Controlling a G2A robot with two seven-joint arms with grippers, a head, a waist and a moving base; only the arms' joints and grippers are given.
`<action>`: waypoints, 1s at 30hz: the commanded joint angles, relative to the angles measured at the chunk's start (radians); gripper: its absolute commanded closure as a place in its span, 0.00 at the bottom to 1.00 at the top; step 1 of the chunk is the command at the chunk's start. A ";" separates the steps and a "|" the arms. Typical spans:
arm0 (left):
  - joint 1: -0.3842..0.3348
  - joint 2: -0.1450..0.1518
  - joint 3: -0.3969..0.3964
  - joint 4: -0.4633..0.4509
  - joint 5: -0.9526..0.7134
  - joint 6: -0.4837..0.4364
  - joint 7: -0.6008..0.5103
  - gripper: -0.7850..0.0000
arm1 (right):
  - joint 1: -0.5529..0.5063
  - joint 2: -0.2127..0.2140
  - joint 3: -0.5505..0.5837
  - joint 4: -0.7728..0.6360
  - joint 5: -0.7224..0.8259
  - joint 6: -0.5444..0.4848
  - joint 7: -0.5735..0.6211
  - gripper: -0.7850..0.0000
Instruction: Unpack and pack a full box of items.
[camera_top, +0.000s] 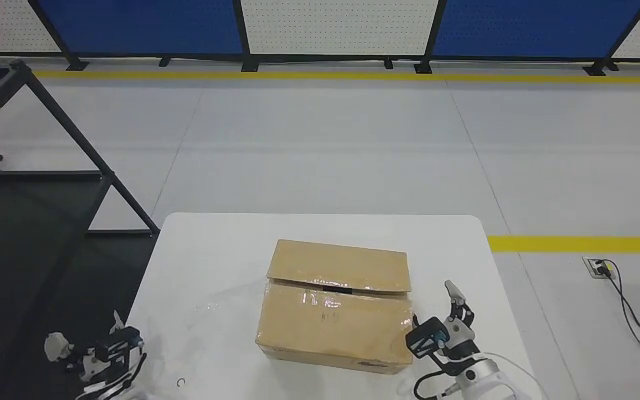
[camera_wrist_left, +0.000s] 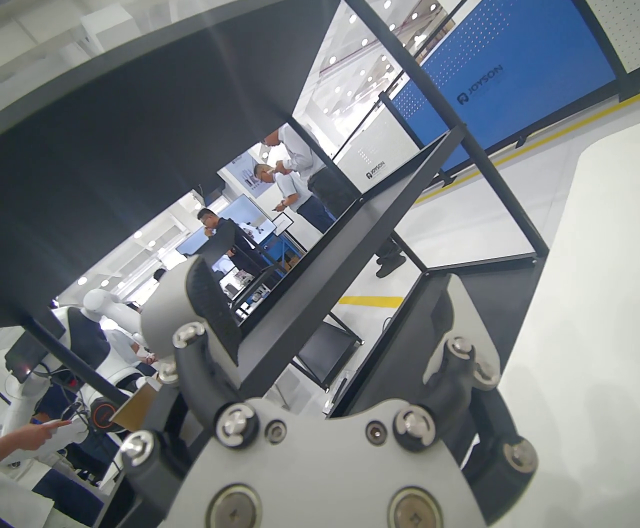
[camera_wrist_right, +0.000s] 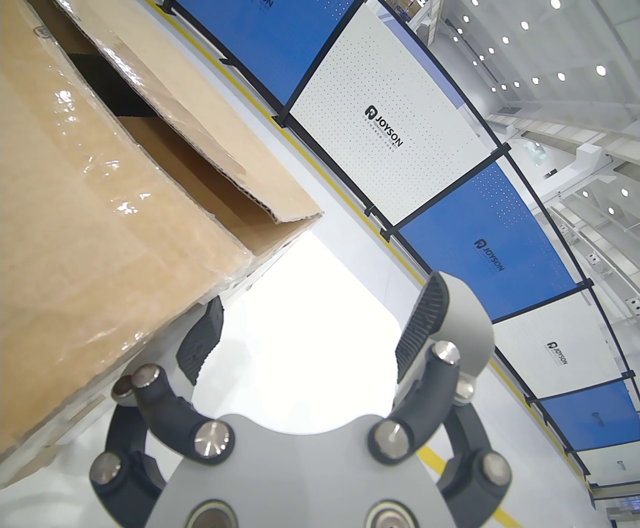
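Cardboard box (camera_top: 335, 310) mid-frame in the top view on the white table (camera_top: 200, 260), flaps slightly ajar, right gripper (camera_wrist_right: 315, 320) spread wide just beside its lower-right corner, left gripper (camera_wrist_left: 330, 310) released, lower left, well apart

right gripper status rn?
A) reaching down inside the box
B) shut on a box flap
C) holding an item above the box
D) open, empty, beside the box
D: in the right wrist view the right gripper has its fingers spread with nothing between them, sitting just outside a corner of the cardboard box, above the white table.
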 joint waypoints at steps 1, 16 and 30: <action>0.006 -0.002 -0.001 -0.011 -0.003 -0.006 -0.001 0.00 | 0.000 0.000 0.001 -0.001 -0.001 -0.002 -0.001 0.00; 0.032 0.008 0.124 -0.147 0.123 -0.593 0.067 0.00 | -0.017 0.002 0.006 -0.003 -0.003 -0.001 -0.017 0.00; -0.084 0.023 0.176 -0.093 0.282 -0.842 -0.012 0.00 | -0.087 0.004 0.041 -0.010 0.021 0.039 -0.049 0.00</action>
